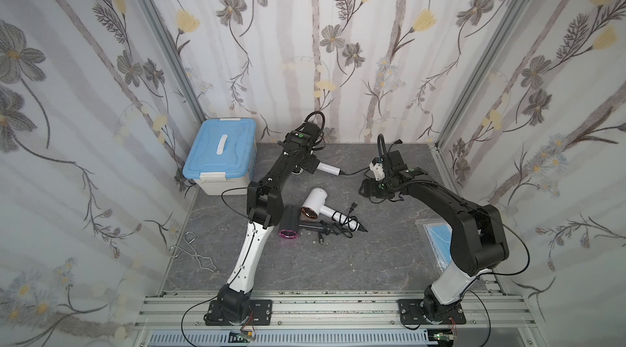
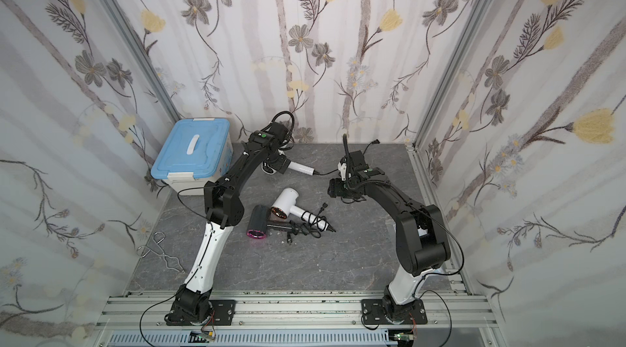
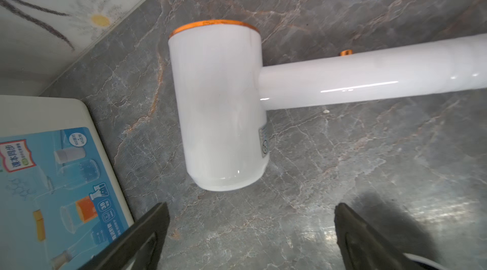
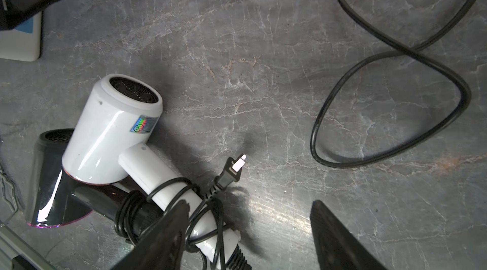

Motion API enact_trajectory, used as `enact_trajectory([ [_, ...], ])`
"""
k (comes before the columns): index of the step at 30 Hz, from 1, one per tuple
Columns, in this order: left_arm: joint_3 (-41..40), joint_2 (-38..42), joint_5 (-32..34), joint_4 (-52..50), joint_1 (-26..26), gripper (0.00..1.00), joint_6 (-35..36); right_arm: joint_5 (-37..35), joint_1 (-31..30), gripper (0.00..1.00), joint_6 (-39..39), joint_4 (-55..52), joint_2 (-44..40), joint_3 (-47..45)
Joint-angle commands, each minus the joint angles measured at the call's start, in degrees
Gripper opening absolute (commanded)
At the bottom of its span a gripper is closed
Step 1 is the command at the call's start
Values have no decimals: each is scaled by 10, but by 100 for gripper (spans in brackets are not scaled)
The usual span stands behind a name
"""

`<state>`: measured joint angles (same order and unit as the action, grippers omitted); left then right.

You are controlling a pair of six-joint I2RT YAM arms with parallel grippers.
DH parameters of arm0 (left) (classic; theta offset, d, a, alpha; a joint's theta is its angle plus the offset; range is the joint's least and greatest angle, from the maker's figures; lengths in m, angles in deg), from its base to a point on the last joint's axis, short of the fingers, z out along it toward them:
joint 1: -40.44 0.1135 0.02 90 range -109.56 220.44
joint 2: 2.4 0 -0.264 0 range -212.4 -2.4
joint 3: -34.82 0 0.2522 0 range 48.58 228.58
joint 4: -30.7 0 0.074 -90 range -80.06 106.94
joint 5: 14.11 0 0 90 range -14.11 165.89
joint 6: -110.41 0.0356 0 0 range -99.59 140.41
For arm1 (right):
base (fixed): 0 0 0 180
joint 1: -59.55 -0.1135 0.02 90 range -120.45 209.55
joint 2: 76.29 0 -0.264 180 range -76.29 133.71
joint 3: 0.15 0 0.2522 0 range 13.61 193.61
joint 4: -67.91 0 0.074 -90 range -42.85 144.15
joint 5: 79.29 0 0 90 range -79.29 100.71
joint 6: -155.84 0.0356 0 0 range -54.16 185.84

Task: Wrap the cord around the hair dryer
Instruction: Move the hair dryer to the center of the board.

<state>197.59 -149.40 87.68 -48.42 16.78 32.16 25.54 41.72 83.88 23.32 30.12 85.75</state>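
Note:
A white hair dryer with an orange rim lies at the back of the table, its handle pointing right. My left gripper hovers open just over its head, holding nothing. The dryer's black cord runs from the handle end and lies loose in loops on the table, reaching toward my right gripper. In the right wrist view that gripper is open, with bare table between its fingers. The cord's plug lies at the back of the table, behind my right gripper.
Mid-table lie a second white dryer and a dark dryer with a pink ring, each with its cord wound on its handle. A blue-lidded box stands back left. Metal tongs lie at left, a mask packet at right.

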Motion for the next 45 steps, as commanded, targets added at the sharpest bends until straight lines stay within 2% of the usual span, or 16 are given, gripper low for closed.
enact_trajectory([
  [1, 3, -12, -19, -1, 8, 100, 15, -1, 0, 74, -6, 30, -11, -11],
  [5, -36, -13, -24, 51, 11, 100, 35, 0, -2, 74, -3, 35, -30, -28],
  [11, -35, -34, -16, 77, 12, 100, 33, 5, -12, 74, -8, 35, -60, -51],
  [14, -34, -42, -16, 87, 14, 100, 28, -5, -54, 75, -52, 32, -61, -47],
  [19, -34, -49, -20, 97, 14, 99, 26, -60, -126, 76, -143, 38, -45, -35],
  [22, -34, -54, -15, 104, 14, 95, 29, -52, -140, 76, -163, 61, -35, -28],
  [25, -34, -58, -13, 109, 15, 88, 29, -51, -149, 75, -181, 67, -13, -11],
  [33, -34, -56, 12, 96, 17, 58, 12, -67, -170, 74, -221, 58, 58, 47],
  [45, -61, -14, 21, 64, 17, 32, -78, -35, -190, 72, -213, 68, 133, 79],
])
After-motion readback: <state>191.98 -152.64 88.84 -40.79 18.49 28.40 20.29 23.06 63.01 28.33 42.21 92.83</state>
